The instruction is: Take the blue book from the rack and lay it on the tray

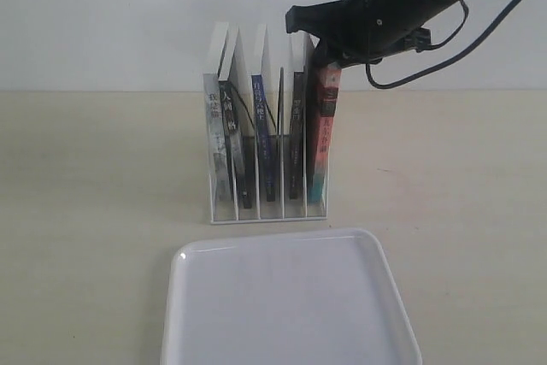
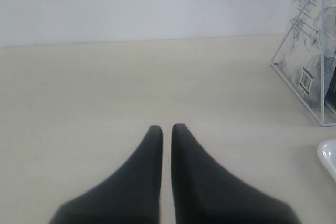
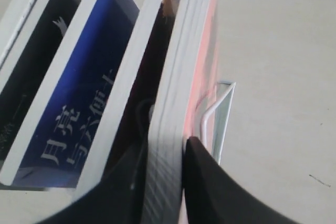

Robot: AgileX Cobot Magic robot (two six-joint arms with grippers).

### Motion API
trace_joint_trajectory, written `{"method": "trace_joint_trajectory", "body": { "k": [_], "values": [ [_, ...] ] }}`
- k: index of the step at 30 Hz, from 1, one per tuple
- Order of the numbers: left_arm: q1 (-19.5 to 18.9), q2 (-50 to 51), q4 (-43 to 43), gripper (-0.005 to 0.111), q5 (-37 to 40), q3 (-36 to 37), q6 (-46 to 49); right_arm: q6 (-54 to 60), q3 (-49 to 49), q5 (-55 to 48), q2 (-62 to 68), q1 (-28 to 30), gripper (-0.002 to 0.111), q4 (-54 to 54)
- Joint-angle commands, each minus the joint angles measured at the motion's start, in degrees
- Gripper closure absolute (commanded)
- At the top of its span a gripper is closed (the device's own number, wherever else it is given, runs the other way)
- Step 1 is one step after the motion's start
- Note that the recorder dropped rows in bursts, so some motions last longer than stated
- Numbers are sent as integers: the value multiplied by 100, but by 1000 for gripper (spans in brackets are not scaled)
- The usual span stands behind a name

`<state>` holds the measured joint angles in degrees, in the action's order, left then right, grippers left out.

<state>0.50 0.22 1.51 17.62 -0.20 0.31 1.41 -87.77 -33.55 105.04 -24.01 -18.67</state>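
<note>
The blue book [image 1: 261, 117] stands upright in a middle slot of the white wire rack [image 1: 267, 216], spine toward the tray [image 1: 291, 309], which lies flat on the table just in front of the rack. It looks like a slim paperback: probably light, stiff enough along the spine but apt to bow if pinched at a loose corner, with a glossy cover that could slip between smooth pads. The top edge standing above the dividers, close to the spine, seems the best hold, with a straight lift to clear the wires.

It is not between any fingers. The right gripper [image 3: 167, 129] reaches in from above at the far right end of the rack, and its fingers [image 3: 210, 182] are narrowed onto the red-and-teal-spined book [image 1: 323, 134], one on each cover. A black-spined book [image 1: 297, 126] stands between that one and the blue book, so the grip sits two slots off target. The left gripper [image 2: 167, 128] rests low over the table to the rack's left, fingers nearly together, holding nothing.
</note>
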Motion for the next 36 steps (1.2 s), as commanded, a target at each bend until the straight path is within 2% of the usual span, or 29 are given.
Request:
{"method": "trace_joint_trajectory", "body": {
  "k": [1,17,36],
  "values": [
    [6,-22,-43,102,-21,20,21,11,-31,165,-263,6,108,-174],
    [6,-22,-43,102,-21,20,21,-141,-31,230,-814,6,108,-188],
    [6,-22,-43,102,-21,20,21,-259,-31,362,-852,6,108,-201]
  ]
}}
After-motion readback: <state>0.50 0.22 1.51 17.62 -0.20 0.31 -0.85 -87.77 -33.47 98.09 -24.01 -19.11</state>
